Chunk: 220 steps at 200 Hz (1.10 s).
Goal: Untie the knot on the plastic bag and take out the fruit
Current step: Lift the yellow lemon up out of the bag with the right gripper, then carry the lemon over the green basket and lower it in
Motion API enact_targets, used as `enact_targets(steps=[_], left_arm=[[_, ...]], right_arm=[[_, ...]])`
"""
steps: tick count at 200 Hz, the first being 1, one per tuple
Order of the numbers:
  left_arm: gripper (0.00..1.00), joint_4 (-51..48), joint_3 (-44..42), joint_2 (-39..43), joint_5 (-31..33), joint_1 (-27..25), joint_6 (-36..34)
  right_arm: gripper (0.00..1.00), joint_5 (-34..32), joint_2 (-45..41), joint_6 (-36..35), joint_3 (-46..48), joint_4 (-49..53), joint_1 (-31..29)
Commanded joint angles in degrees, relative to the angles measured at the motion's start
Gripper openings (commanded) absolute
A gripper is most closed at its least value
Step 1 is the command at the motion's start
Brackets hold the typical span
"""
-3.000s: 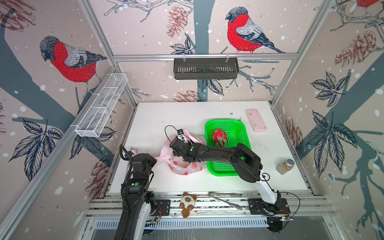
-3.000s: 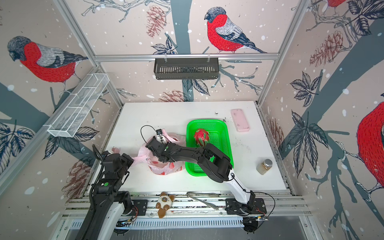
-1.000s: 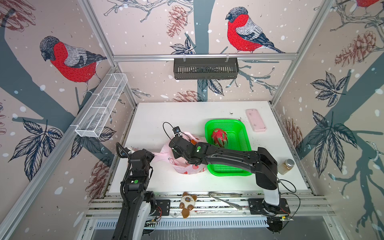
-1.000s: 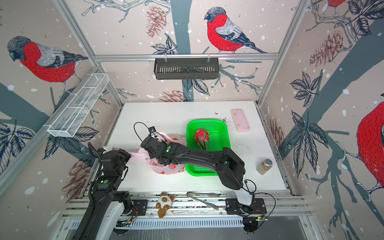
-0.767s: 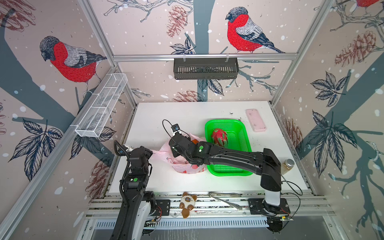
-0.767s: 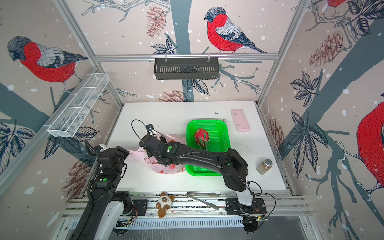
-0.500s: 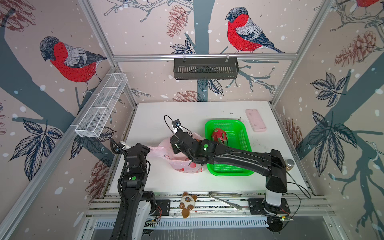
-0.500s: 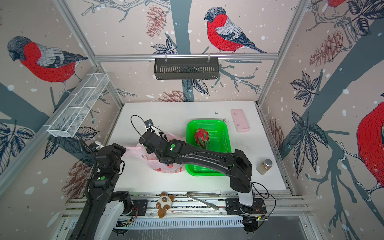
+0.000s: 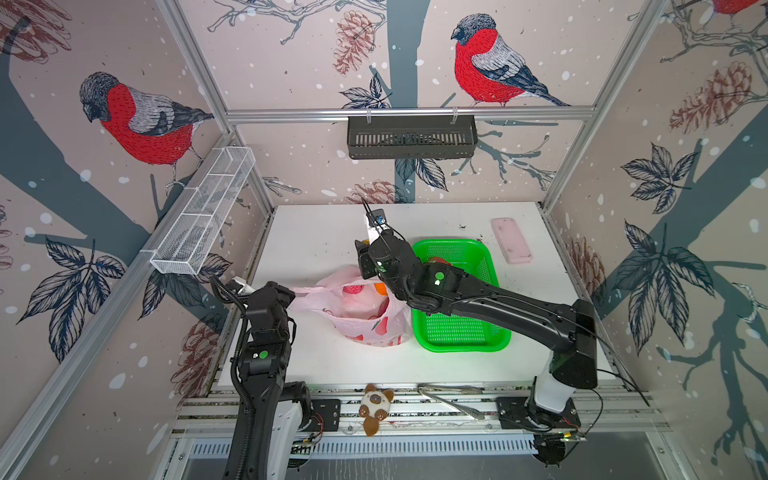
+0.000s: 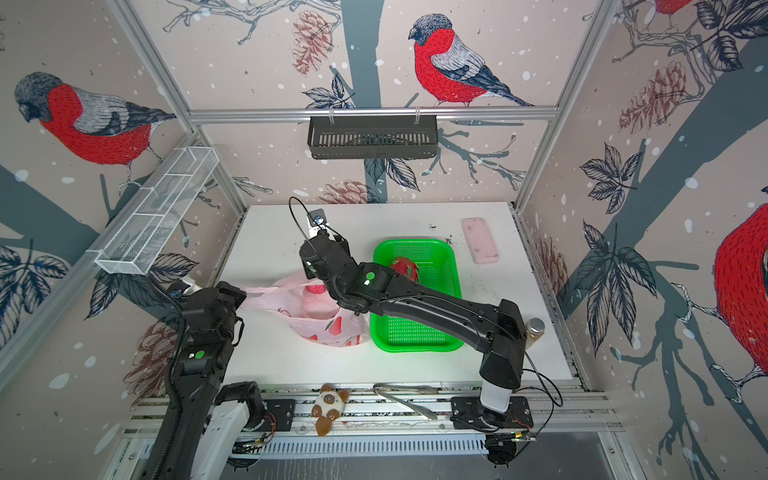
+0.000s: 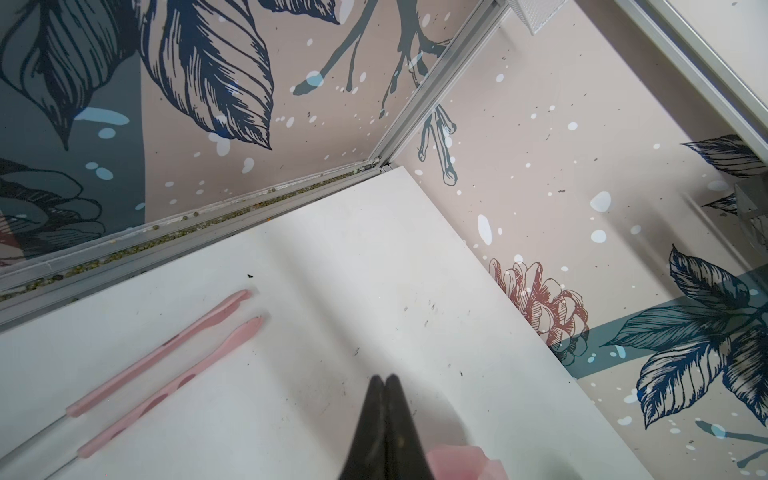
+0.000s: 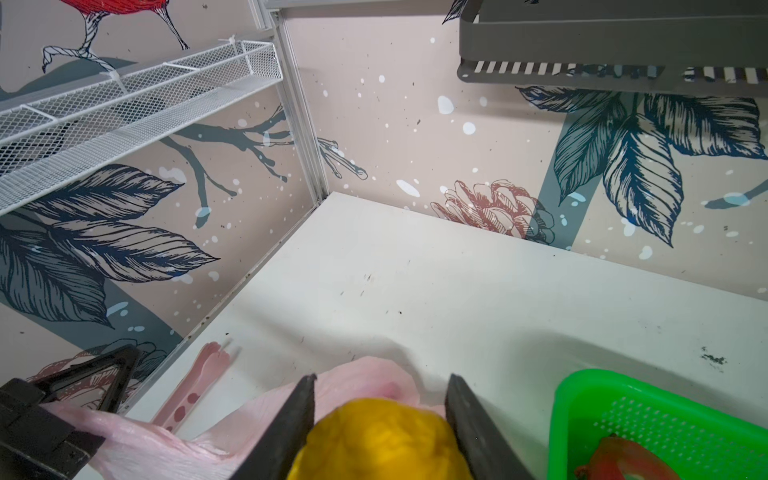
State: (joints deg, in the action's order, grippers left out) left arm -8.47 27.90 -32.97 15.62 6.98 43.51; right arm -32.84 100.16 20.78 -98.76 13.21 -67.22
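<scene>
Right wrist, fruit (image 12: 378, 440) in end effector (image 12: 381, 378) (yellow)

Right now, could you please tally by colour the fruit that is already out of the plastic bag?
Yellow fruit, held in the right gripper, clear of the plastic bag: 1
Magenta dragon fruit, in the green basket: 1
Total: 2

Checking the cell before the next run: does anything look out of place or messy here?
Two things. Dark crumbs are scattered on the white table beyond the green basket. A plush toy and metal tongs lie on the front rail, off the table.
</scene>
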Motion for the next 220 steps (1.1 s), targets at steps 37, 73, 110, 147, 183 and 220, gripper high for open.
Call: enact_targets(steps=[37,73,110,147,183,220], left_arm=[[0.00,-0.73,1.63,0.97,-1.02,0.49,-0.66],[0.00,-2.03,3.32,1.25,-2.36,0.49,-1.67],[0.00,-1.99,4.94,-0.21,-4.57,0.49,-2.76],[0.00,-1.64,5.82,-2.57,-6.51,0.49,-4.04],[0.00,-1.48,6.79,-4.47,-8.40,0.49,-5.19],[0.00,-1.54,7.31,-6.04,-9.90,0.49,-5.91]], right_arm=[[0.26,-0.17,-2.02,-2.03,0.18,-3.30,2.47],[0.26,-2.17,-4.78,-1.17,4.13,-2.84,5.59],[0.25,-4.36,-9.55,1.80,11.94,-1.83,9.31],[0.25,-6.35,-15.75,7.48,23.42,0.15,13.33],[0.25,-5.74,-20.45,14.56,35.29,1.41,17.23],[0.25,-4.06,-22.19,18.69,43.57,1.77,20.72]])
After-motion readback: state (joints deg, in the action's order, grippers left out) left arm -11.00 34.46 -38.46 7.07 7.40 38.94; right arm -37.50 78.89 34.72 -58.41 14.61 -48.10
